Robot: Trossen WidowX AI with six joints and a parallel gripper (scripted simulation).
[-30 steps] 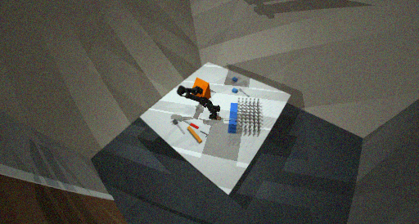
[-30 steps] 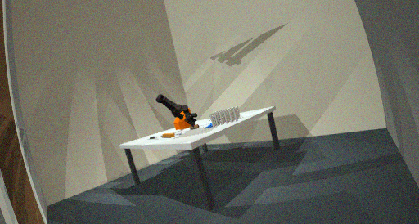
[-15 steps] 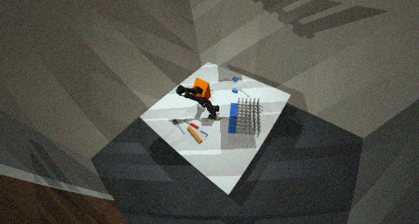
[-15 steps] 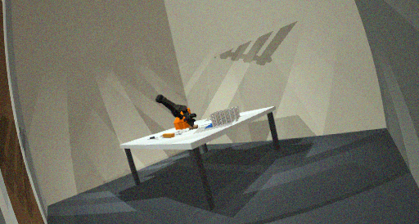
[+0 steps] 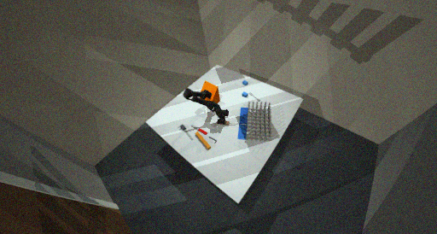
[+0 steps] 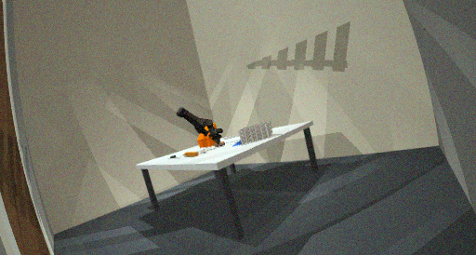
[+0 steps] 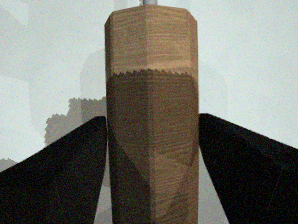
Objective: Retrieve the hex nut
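While clasped by the gripper across the wooden handle, probably handles light and stiff, perhaps rolling; best taken mid-handle. Sits before the blue strip, metal shaft pointing towards the spacers. Cannot make out the nut.

small metal hex nut not discernible among upright grey metal spacers; brown wooden tool handle cut off by wrist view's bottom edge; its far tip was too blurred to tell.
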